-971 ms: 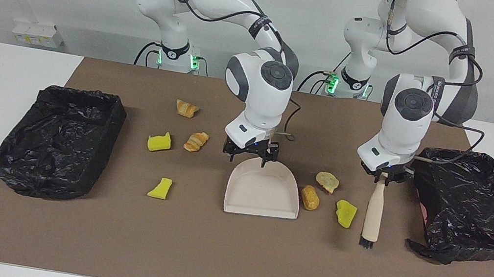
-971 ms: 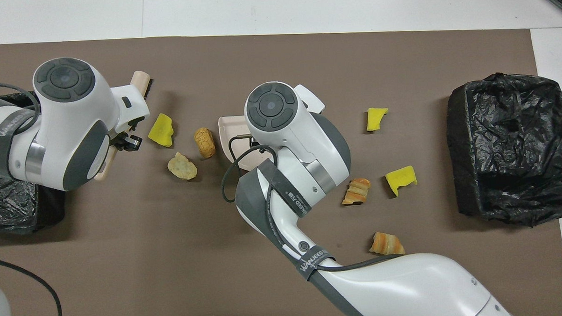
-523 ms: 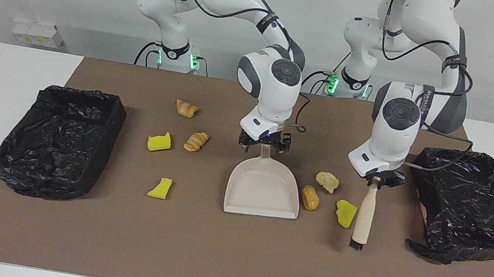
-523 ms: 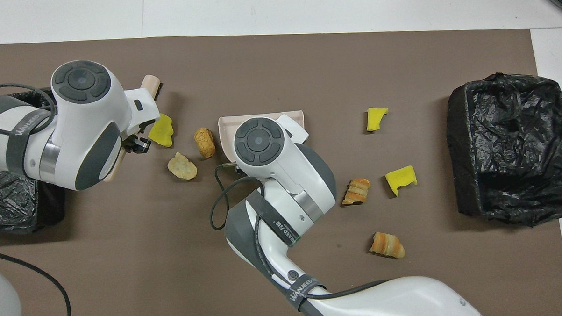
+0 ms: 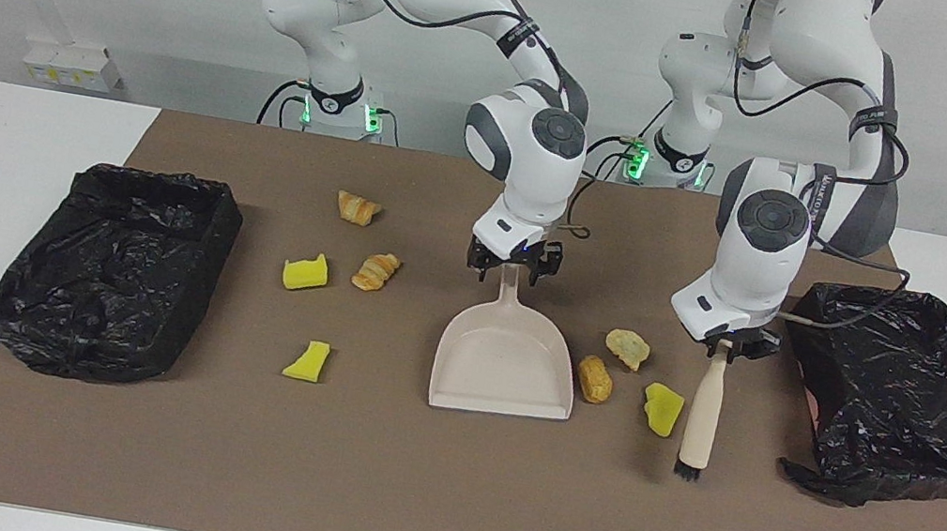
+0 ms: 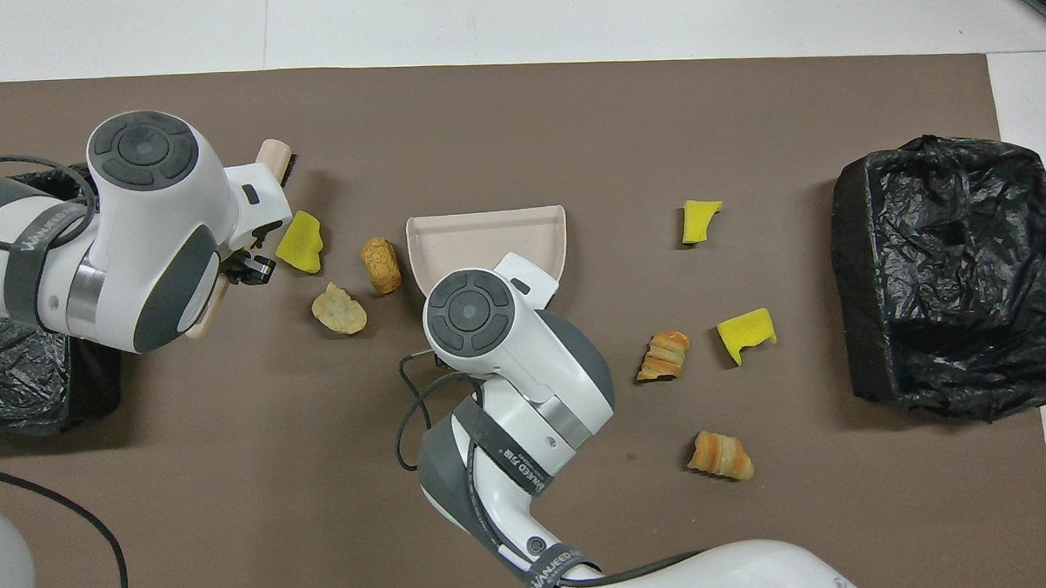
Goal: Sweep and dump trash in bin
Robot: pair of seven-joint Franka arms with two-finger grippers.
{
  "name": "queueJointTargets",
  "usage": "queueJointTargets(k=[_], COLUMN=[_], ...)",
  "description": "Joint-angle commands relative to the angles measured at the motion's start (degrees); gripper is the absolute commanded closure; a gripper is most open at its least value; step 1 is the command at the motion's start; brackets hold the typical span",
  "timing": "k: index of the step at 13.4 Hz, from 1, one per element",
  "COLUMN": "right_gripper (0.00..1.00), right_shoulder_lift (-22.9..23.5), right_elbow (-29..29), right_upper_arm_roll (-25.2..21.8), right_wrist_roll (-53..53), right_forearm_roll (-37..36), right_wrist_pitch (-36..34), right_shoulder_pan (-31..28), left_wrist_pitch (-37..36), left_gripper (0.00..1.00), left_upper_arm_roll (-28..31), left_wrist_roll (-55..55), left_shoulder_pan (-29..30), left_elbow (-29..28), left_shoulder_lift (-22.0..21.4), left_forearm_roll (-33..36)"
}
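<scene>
A beige dustpan (image 5: 506, 361) (image 6: 486, 239) lies flat mid-mat, handle toward the robots. My right gripper (image 5: 514, 270) is low at the handle's end, open, one finger on each side; in the overhead view its own hand hides it. My left gripper (image 5: 725, 343) (image 6: 248, 267) is shut on a wooden brush (image 5: 706, 407) (image 6: 273, 155), which hangs tilted with its bristles down by the mat. Several trash bits lie around. A yellow chunk (image 5: 662, 407) and two bread pieces (image 5: 595, 379) (image 5: 628, 348) lie between brush and dustpan. Two croissants (image 5: 358, 208) (image 5: 377, 271) and two yellow chunks (image 5: 305, 273) (image 5: 307, 361) lie toward the right arm's end.
Two bins lined with black bags stand on the brown mat. One bin (image 5: 117, 266) (image 6: 953, 270) is at the right arm's end. The other bin (image 5: 899, 399) (image 6: 22, 390) is at the left arm's end, close beside the brush.
My right gripper has drawn back from the pan's rear edge to the end of the handle; the dustpan has not moved. The left gripper and brush shifted slightly toward the yellow chunk.
</scene>
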Motion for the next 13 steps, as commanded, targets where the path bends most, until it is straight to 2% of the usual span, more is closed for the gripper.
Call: queueJointTargets(k=[1,2,3,8,13], right_gripper=[0.42,0.68,1.00,1.00,1.00], right_shoulder_lift=[-2.52,-2.52,-2.61,-2.52,-2.52], right_elbow=[-3.16,-3.07,-2.98,-2.72,-2.37], right_upper_arm_roll=[0.14,0.14,0.14,0.14,0.14], right_wrist_roll=[-2.15,-1.71,-0.40,0.49,-0.04], right_forearm_roll=[1.33,1.33,1.33,1.33,1.24], right_wrist_pitch=[1.69,1.69,1.78,2.13,1.69], right_shoulder_pan=[-0.43,-0.42,-0.25,-0.25,-0.16], left_wrist_pitch=[0.91,1.01,1.09,1.10,1.45], left_gripper=[1.00,1.00,1.00,1.00,1.00], left_upper_arm_roll=[-0.09,-0.09,-0.09,-0.09,0.08], left_wrist_roll=[0.74,0.91,0.92,1.00,0.39], left_shoulder_pan=[0.86,1.38,1.47,1.47,3.14], left_elbow=[-1.21,-1.64,-1.73,-1.65,-1.73], left_shoulder_lift=[-0.98,-1.07,-1.07,-1.07,-0.98], left_forearm_roll=[0.31,0.30,0.30,0.13,-3.65])
